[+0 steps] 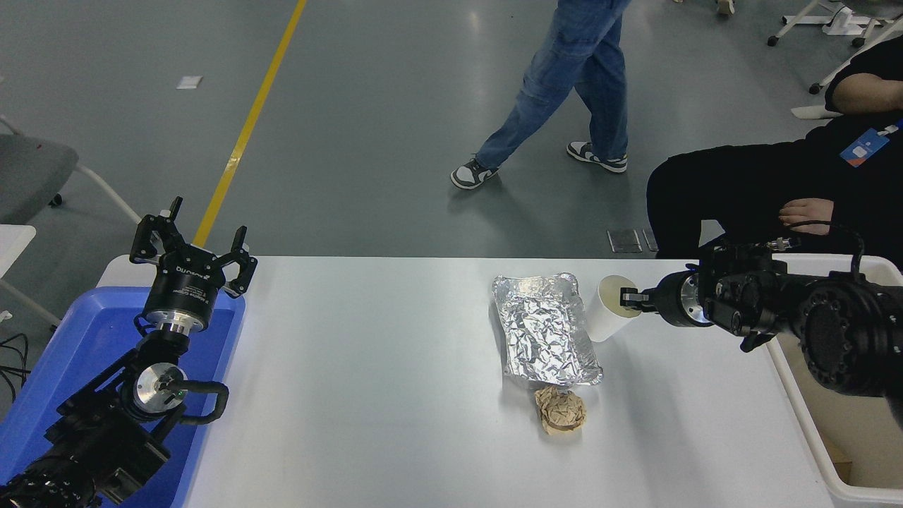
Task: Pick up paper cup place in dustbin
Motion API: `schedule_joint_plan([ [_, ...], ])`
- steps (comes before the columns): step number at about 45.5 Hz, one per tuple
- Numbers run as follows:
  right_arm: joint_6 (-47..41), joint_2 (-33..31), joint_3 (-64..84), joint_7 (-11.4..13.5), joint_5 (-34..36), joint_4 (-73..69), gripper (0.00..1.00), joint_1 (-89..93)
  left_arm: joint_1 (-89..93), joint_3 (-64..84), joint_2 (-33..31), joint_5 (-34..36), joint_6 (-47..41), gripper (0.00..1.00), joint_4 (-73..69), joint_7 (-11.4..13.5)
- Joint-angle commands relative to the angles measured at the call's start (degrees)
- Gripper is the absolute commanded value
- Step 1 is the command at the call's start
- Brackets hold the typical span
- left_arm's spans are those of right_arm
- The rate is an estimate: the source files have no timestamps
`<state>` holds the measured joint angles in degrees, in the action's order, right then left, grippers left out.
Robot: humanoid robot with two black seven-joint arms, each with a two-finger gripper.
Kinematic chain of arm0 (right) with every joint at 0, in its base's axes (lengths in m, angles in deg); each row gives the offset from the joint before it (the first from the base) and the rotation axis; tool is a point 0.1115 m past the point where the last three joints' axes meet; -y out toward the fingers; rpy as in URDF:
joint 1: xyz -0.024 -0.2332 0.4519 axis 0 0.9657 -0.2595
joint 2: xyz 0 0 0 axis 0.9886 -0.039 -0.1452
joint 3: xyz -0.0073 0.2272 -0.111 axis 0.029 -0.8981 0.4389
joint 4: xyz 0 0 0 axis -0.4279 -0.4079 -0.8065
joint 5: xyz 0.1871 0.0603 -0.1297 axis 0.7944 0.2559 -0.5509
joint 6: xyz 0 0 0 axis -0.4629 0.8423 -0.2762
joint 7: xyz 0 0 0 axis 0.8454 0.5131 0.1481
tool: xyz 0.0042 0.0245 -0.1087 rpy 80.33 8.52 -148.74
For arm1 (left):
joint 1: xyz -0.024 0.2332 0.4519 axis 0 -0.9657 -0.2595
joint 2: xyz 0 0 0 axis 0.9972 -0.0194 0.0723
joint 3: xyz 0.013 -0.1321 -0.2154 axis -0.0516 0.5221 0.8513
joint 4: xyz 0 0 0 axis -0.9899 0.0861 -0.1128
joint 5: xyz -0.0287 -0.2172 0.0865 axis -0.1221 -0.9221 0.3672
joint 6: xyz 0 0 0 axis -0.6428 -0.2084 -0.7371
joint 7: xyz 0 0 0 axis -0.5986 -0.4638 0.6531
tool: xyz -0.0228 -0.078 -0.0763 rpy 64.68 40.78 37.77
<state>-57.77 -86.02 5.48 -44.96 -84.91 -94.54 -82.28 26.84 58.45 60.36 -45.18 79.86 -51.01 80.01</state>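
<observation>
Pinching the rim of the tilted paper cup right of centre, beside the foil tray, your right gripper closes on it; the dustbin waits lower right.

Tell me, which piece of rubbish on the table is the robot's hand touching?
The paper cup, white and tilted, with the right gripper pinching its rim. The foil tray and brown paper ball lie untouched.
</observation>
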Motion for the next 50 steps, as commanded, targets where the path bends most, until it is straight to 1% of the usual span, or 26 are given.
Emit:
schedule_joint_plan([
  [1,-2.36,-4.28,0.74,0.01,-2.34,-2.99,0.0,-7.48,-0.02,-0.09,0.0,-0.01,0.0,0.98,0.07,0.09],
  [8,-5.61,-7.97,1.01,0.01,-5.15,-9.58,0.0,-17.93,0.06,-0.09,0.0,-0.01,0.0,0.98,0.07,0.09],
  [14,-10.36,-10.78,1.01,0.01,-5.5,-15.65,0.0,-28.04,-0.02,-0.09,0.0,-0.01,0.0,0.98,-0.02,0.09],
  [23,-18.35,-13.33,0.22,-0.08,-8.84,-16.8,0.0,-37.18,0.06,-0.09,0.0,-0.01,0.0,0.98,0.07,0.09],
  [27,-20.91,-14.3,0.04,-0.08,-9.19,-17.41,0.0,-40.26,0.06,-0.09,0.0,-0.01,0.0,0.98,-0.02,0.09],
  [37,-23.81,-15.88,-0.05,-0.08,-10.16,-21.28,0.0,-47.56,0.06,-0.09,0.0,-0.01,0.0,0.98,-0.02,0.09],
  [50,-23.99,-17.12,-0.05,-0.08,-11.21,-25.94,0.0,-51.43,-0.02,-0.09,0.0,-0.01,0.0,0.98,-0.02,0.09],
])
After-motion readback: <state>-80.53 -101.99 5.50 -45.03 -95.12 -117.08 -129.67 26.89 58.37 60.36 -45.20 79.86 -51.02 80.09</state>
